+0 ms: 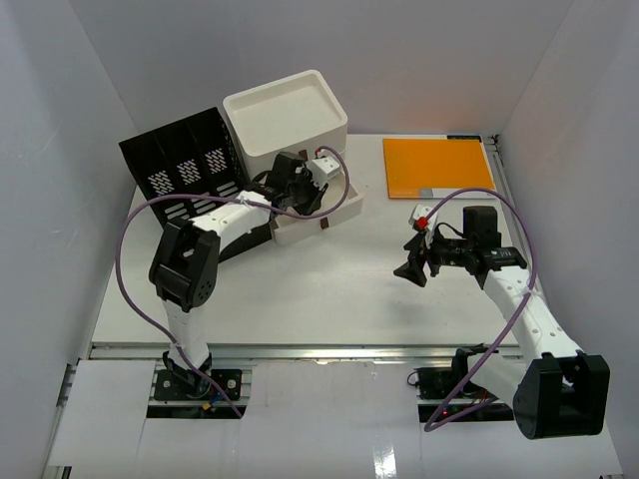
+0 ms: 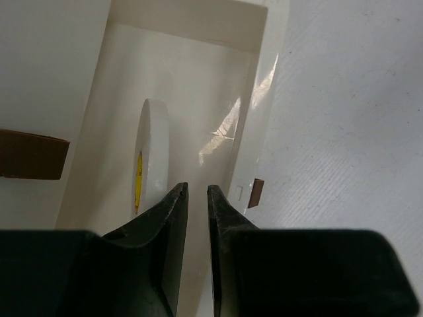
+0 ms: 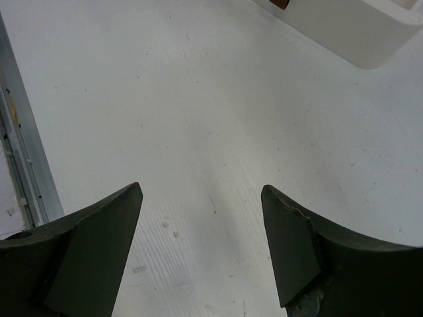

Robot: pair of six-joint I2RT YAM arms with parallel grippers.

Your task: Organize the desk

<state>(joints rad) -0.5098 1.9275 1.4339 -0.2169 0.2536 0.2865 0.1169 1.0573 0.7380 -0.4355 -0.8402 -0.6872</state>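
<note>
Here's the large flat white table point(image 1: 329, 289), spreading out in front of the white two-drawer box point(image 1: 285, 115). It's rigid, smooth, likely slick, and offers nothing to grip; by my read, the tidying means lifting what sits on it. Out of that box juts a white pulled-out drawer point(image 1: 339, 205), and inside it a white roll of tape point(image 2: 153, 152) stands on edge: light, stiff, probably best pinched across its flat faces at the top rim. The left gripper point(image 2: 197, 188) hovers right over the drawer, jaws nearly together, just a thin slit with nothing between. Well to the right of the box, the right gripper point(image 3: 201, 191) hangs over bare table, jaws wide and empty. Right of the box lies a flat orange rectangular pad point(image 1: 439, 165); left of it, a black mesh organiser point(image 1: 185, 165).
</note>
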